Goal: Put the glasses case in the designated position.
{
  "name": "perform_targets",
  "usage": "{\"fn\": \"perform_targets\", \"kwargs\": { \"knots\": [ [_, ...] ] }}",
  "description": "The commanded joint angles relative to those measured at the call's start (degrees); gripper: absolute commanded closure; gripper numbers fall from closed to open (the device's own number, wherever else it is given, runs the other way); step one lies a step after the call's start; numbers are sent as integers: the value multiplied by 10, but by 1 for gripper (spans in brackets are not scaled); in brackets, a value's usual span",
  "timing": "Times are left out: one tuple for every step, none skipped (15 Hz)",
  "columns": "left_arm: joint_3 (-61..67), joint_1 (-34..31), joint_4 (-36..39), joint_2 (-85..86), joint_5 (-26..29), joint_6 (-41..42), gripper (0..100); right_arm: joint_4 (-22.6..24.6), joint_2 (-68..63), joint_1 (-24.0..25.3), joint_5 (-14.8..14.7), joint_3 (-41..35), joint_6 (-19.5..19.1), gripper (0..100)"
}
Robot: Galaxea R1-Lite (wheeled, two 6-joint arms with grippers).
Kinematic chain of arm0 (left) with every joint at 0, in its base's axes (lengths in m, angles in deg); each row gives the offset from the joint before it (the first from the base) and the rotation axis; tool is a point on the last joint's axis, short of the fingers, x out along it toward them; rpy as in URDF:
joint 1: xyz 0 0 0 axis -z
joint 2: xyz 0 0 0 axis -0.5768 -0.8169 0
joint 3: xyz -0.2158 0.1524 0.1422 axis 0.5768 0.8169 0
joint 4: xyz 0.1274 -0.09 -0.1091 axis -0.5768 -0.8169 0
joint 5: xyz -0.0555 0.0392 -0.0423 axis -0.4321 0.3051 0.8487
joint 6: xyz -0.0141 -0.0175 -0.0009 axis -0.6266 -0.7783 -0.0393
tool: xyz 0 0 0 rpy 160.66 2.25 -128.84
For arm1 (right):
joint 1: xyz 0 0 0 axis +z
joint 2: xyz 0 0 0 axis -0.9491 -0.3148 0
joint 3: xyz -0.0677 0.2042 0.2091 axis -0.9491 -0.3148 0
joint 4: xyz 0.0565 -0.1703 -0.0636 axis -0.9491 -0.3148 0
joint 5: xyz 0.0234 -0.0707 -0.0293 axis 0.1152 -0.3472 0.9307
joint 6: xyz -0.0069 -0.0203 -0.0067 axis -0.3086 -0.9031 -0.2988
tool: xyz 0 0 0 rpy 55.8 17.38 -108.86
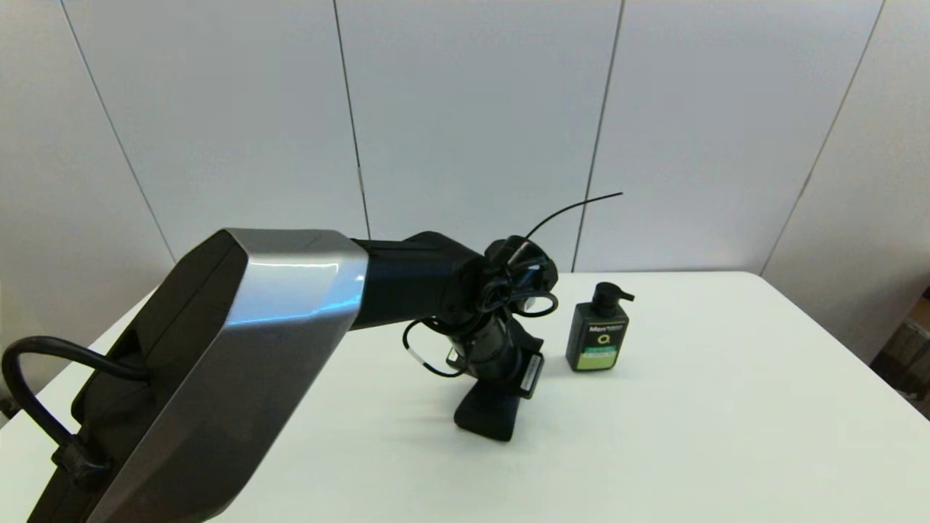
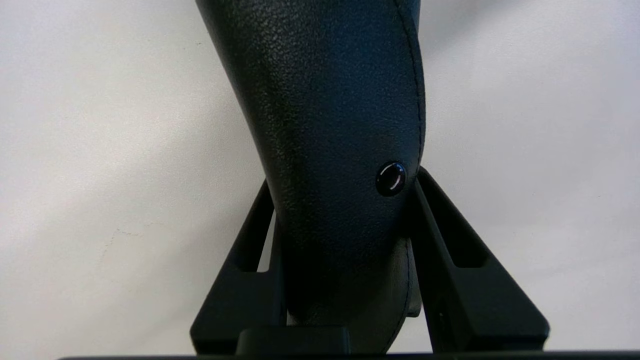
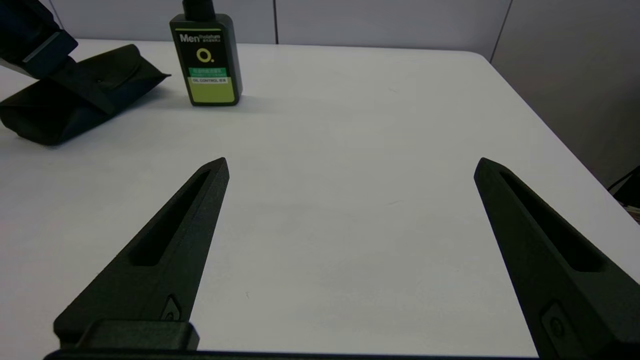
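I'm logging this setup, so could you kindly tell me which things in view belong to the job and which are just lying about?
Part of the job:
- glasses case
- left end effector, closed around the case

Just lying about:
- pump bottle, upright beside the case
- right end effector, open, idle over the table

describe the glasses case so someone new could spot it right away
On the white table, find the left end effector, shut across a long black shape lying beside the pump bottle. That is the glasses case: matte, textured, flat, with no green label.
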Motion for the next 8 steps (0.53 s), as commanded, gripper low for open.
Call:
{"fn": "perform_targets", "kwargs": {
  "knots": [
    [0, 0, -3, -9, 0, -1, 100, 0, -1, 0, 0, 0, 0, 0],
    [0, 0, -3, -10, 0, -1, 100, 0, -1, 0, 0, 0, 0, 0],
    [0, 0, -3, -12, 0, -1, 100, 0, -1, 0, 0, 0, 0, 0],
    [0, 0, -3, -13, 0, -1, 100, 0, -1, 0, 0, 0, 0, 0],
    [0, 0, -3, -13, 0, -2, 100, 0, -1, 0, 0, 0, 0, 0],
    [0, 0, -2, -13, -1, -3, 100, 0, -1, 0, 0, 0, 0, 0],
    [0, 0, -2, -13, -2, -3, 100, 0, -1, 0, 0, 0, 0, 0],
    [-1, -1, 2, -13, -2, -1, 100, 0, -1, 0, 0, 0, 0, 0]
  ]
}}
